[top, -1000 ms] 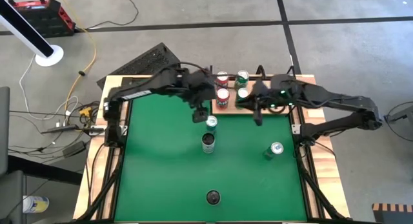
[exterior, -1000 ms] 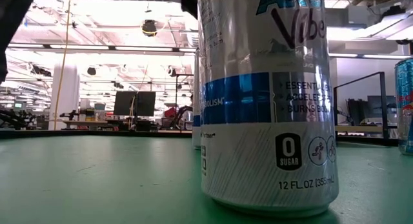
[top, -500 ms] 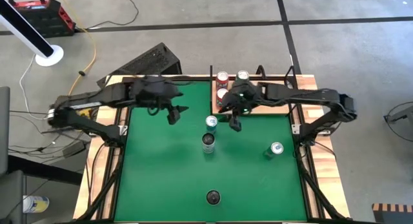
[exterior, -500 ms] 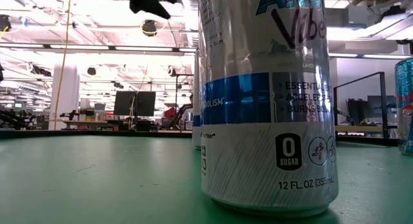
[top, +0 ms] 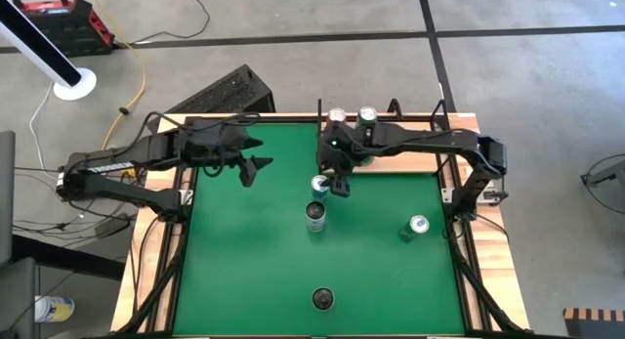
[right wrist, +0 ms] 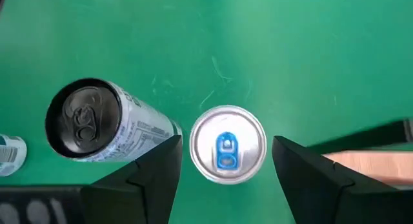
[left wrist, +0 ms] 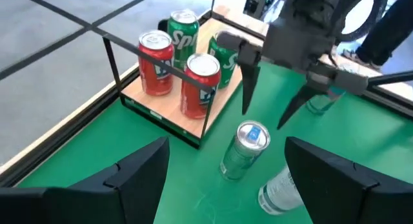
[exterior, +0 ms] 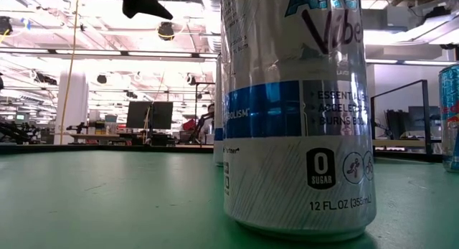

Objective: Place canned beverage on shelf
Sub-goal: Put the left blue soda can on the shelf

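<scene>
I see right gripper (right wrist: 226, 179) above upright silver can with blue tab (right wrist: 227, 145), fingers spread either side, not touching. Pale-wood shelf with black edge (left wrist: 169, 110) just beyond, holding four cans. Left gripper (left wrist: 226, 179) open, hovering apart.

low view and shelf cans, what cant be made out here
- Low view: the white can up close takes up about a third of the picture's width; its top is cut off and it hides the shelf.
- High view: the right gripper and its arm cover part of the shelf; only two shelf cans show there, while the left wrist view shows four.
- Right wrist view: only the lid of the blue-tab can shows, not its label.
</scene>
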Controlling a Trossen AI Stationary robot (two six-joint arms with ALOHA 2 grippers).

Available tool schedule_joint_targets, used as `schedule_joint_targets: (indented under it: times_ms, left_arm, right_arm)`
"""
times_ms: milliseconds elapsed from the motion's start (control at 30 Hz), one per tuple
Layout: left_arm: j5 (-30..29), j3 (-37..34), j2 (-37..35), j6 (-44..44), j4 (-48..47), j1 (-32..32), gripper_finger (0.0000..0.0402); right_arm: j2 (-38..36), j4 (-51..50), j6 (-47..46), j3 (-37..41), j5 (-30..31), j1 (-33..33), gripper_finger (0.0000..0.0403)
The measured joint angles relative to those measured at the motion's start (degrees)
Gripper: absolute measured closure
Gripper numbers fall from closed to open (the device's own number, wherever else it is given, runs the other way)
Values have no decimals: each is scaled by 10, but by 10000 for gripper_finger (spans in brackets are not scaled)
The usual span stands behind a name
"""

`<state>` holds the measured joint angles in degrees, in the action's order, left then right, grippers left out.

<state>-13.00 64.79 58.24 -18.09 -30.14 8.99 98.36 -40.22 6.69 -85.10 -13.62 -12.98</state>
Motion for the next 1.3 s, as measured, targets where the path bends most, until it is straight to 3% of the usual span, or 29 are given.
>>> schedule_joint_targets:
  times_ms: [367, 533, 1167, 1300]
  left_arm:
    - [-14, 0, 2, 11, -4, 0, 109]
    - [-14, 0, 2, 16, -4, 0, 109]
    - [-26, 0, 3, 35, -4, 0, 109]
    - [-27, 0, 3, 35, -4, 0, 109]
  right_arm:
    - [4, -3, 5, 0, 1, 10, 136]
    - [4, 18, 37, 0, 52, 15, 136]
    - [3, -1, 26, 0, 53, 29, 136]
    - [3, 6, 60, 0, 100, 39, 136]
